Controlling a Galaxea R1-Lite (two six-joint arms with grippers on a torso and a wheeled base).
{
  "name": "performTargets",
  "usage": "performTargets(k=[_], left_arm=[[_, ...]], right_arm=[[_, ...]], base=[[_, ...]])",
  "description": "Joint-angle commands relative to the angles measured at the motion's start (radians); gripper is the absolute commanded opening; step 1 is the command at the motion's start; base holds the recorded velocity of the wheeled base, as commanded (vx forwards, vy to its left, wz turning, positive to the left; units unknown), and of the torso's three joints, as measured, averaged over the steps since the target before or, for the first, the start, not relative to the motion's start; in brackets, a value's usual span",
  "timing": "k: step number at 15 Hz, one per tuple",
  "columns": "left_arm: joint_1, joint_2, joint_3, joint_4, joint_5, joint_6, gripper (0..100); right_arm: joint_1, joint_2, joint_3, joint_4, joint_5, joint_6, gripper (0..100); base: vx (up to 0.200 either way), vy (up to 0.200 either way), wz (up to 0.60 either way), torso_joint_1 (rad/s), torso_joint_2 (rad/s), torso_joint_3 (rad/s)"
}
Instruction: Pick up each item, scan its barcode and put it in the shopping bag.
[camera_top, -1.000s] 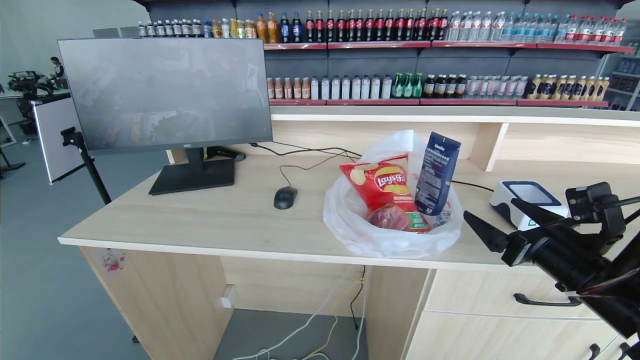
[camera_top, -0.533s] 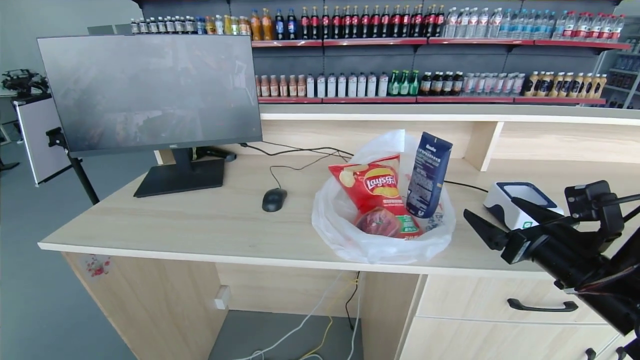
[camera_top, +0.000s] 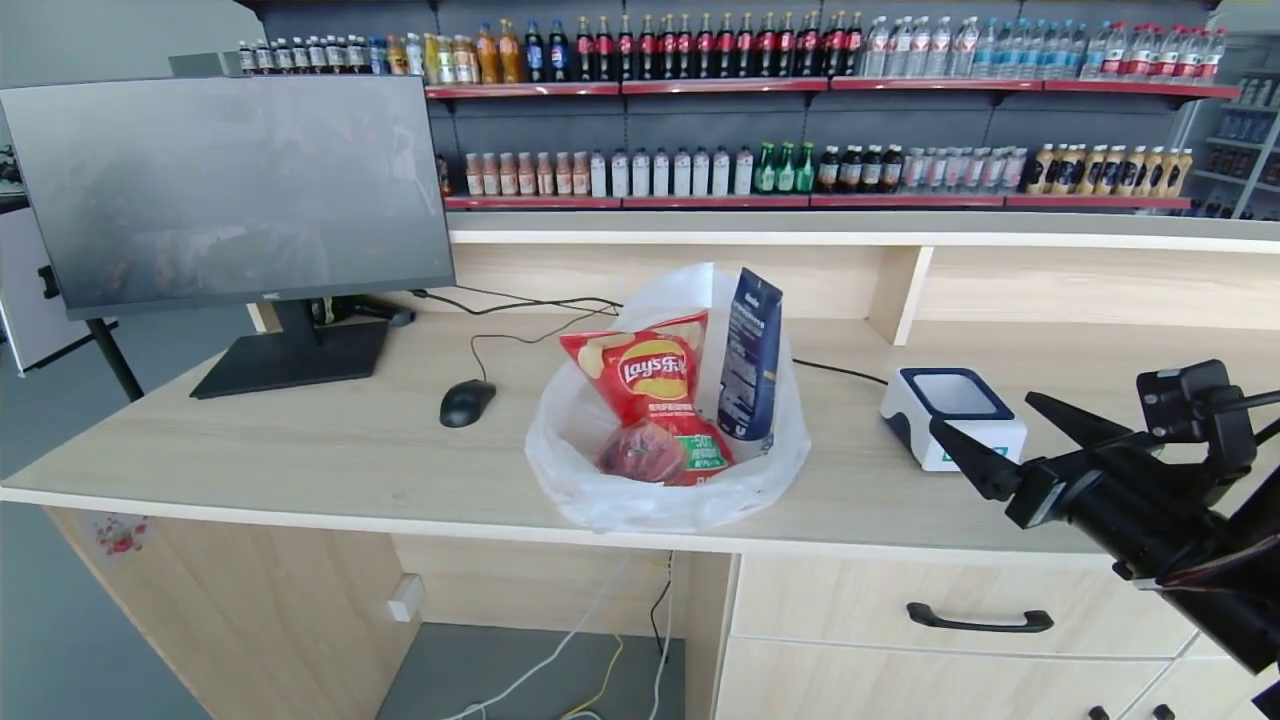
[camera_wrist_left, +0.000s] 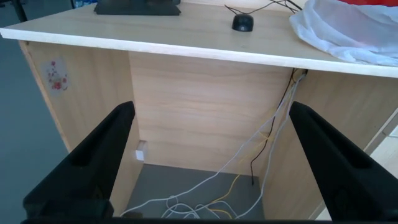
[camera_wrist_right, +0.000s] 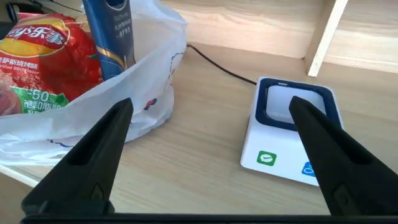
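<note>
- A white shopping bag (camera_top: 665, 490) is set near the middle of the tabletop (camera_top: 300, 440), close to its front edge.
- Inside the bag a red crisp packet (camera_top: 650, 385) is stood upright, with a blue carton (camera_top: 750, 355) just beside it at 3 o'clock and a red round item (camera_top: 640, 452) lying at the packet's foot.
- A scanner (camera_top: 950, 415) is placed at 3 o'clock from the bag, apart from it.
- A mouse (camera_top: 467, 402) is found at 9 o'clock from the bag, and a monitor (camera_top: 225, 190) at 10 o'clock.
- The right tool (camera_top: 985, 412) is held near the scanner, at its 5 o'clock; its fingers are spread apart and nothing is gripped.
- The left tool (camera_wrist_left: 211, 112) is held out in front of the tabletop's front edge, a little above its height, before the open space where cables (camera_wrist_left: 249, 162) hang; its fingers are spread wide and nothing is gripped.
</note>
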Motion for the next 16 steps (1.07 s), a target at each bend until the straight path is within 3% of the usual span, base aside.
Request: performTargets(k=[1,16], left_arm=[[0.000,0.000,0.000,0.000,0.000,-0.001,100],[0.000,0.000,0.000,-0.001,0.000,-0.001,100]], right_arm=[[0.000,0.003,0.002,-0.001,0.000,0.000,100],[-0.003,-0.002,0.028,-0.001,0.000,0.000,100]], base=[[0.000,-0.200,0.00,0.007,0.01,-0.002],[0.000,-0.200,0.00,0.002,0.00,0.003]])
